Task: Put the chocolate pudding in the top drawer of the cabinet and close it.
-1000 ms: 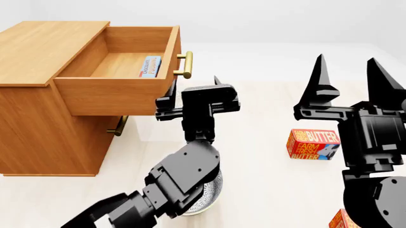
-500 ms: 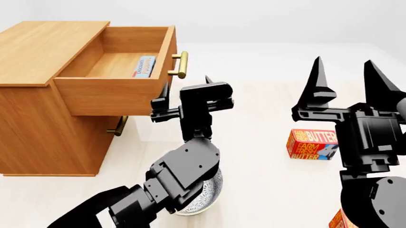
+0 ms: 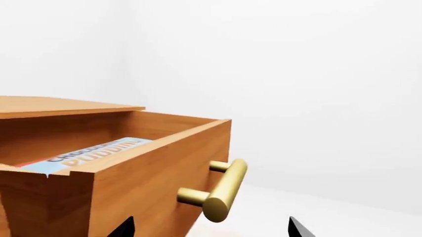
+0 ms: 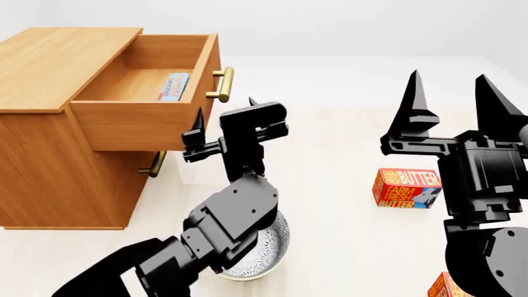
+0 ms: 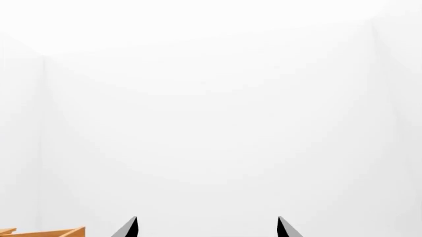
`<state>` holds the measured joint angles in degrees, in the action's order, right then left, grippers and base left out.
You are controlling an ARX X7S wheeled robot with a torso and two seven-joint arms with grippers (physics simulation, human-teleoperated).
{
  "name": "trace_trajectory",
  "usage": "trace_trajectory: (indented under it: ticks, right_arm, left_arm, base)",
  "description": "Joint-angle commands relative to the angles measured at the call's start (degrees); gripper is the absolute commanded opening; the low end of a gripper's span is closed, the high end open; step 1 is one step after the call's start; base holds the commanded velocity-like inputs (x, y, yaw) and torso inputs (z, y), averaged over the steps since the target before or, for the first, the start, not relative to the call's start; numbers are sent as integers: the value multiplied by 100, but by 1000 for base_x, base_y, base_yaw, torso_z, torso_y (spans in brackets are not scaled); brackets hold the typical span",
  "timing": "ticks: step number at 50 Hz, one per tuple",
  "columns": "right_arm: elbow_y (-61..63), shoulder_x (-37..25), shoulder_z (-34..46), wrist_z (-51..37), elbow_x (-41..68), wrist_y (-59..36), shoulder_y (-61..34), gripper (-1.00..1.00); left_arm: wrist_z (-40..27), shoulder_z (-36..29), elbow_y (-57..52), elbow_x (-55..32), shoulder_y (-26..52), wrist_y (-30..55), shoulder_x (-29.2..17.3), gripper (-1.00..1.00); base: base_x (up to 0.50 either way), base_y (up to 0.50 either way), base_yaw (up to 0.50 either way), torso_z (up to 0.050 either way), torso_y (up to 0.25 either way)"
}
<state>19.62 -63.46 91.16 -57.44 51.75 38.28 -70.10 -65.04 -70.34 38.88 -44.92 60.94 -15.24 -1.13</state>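
Black left claw [image 4: 224, 117] open, holding nothing.

Left wrist view: left gripper [image 3: 209, 228] is cut by the bottom edge, only two dark fingertips [image 3: 125, 228] show; chocolate pudding [image 3: 86, 155] is partly hidden behind the top drawer [image 3: 158, 182] wall, its lettering truncated. Head view: pudding print is too small to read; the left arm [image 4: 227, 216] covers part of the patterned bowl [image 4: 264, 250] at lower centre; the lower drawer handle [image 4: 153, 164] is mostly hidden under the open drawer; a second butter box [image 4: 441, 286] is clipped at the bottom-right corner; cabinet [image 4: 49, 161] is cut by the left edge. Right wrist view: right gripper [image 5: 205, 227] shows tips only at the bottom edge; a cabinet sliver sits at the lower left.
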Motion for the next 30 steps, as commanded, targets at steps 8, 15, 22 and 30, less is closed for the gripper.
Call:
trace_trajectory:
  ticks: [8,15,22,30]
  right_arm:
    - [31,-25,-46,29,12,-23,34,100]
    - [11,-4,-67,43,19,-21,52,100]
    - [-20,26,-88,63,38,-23,66,100]
    - [-7,13,-110,73,44,-25,84,100]
  left_arm:
    - [-349,67,47,-54,80,20,-150,100]
    - [-420,90,36,-67,128,59,-208,100]
    - [-449,98,64,-79,154,77,-233,100]
    - [-483,88,124,-65,212,131,-268,100]
  base:
    - [0,0,0,0,0]
    - [0,0,0,0,0]
    - [0,0,0,0,0]
    - [0,0,0,0,0]
